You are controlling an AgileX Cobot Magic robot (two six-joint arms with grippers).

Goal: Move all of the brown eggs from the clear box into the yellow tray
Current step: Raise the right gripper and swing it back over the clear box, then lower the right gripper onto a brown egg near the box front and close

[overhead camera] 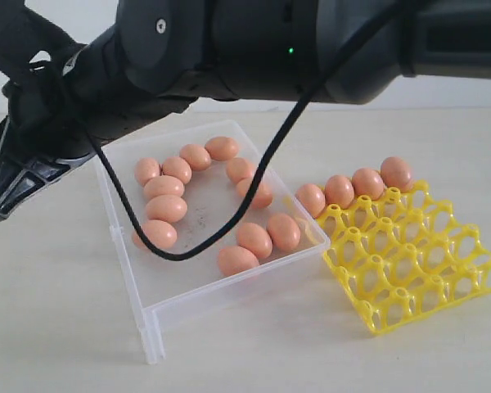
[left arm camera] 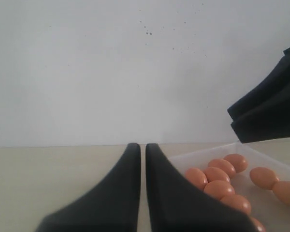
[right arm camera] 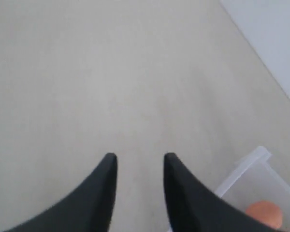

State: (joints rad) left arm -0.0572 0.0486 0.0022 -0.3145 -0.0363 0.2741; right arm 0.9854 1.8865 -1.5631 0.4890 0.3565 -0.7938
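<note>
The box (overhead camera: pixel 213 288) is clear plastic, shallow and low-walled, with dark scuffs on its floor. It lies on the pale table (overhead camera: pixel 57 327). Just beside its right corner lies the tray (overhead camera: pixel 409 274), a bright yellow lattice of cups with pointed posts, smaller than the box. The eggs (overhead camera: pixel 166 208) are smooth, orange-brown and all alike. Twelve lie loose in the box, most in a curve along its left and far sides and a few near the front right. Four stand in a row along the tray's far edge.

A black arm (overhead camera: pixel 254 41) spans the top of the exterior view, close to the camera, and slopes down past the box's left side. Its cable (overhead camera: pixel 177 258) hangs in a loop in front of the box and crosses several eggs.

The right gripper (right arm camera: pixel 140 155) points down at bare table. Its jaws are apart with nothing between them, and a box corner with one egg is close by. The left gripper (left arm camera: pixel 142 146) lies level, high over the table beside the box. Its jaws are together but for a thin slit and hold nothing.
</note>
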